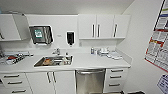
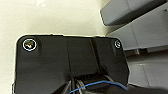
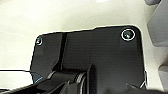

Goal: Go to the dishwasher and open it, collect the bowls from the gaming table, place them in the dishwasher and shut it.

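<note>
- Head view: I face a white kitchenette. The dishwasher [image 1: 90, 80] sits under the counter [image 1: 100, 63], near and just right of centre, steel front shut, bar handle [image 1: 90, 72] across its top.
- White cabinet doors [image 1: 53, 81] are left of the dishwasher, a drawer stack [image 1: 115, 79] right of it, more drawers [image 1: 14, 82] at far left.
- A steel sink [image 1: 53, 61] is set in the counter, left of the dishwasher and above the cabinet doors, with something orange-brown in it that I can't identify. The tap [image 1: 57, 51] is behind it.
- White crockery [image 1: 108, 53] is stacked at the far right of the counter, by the wall. A tray of mixed items [image 1: 13, 58] is on the far left; details too blurred to name.
- On the wall: a paper towel dispenser [image 1: 41, 34] at left, a soap dispenser [image 1: 70, 38] at centre, upper cabinets [image 1: 103, 26] at right. Posters [image 1: 159, 37] hang on the right side wall.
- Left wrist view: my dark wrist plate with a blue cable [image 2: 100, 85] over pale floor, grey robot body parts [image 2: 140, 27] beside it. Left gripper state: cannot tell.
- Right wrist view: dark plate over pale floor, grey robot part [image 3: 158, 25] at the edge. Right gripper state: cannot tell.
</note>
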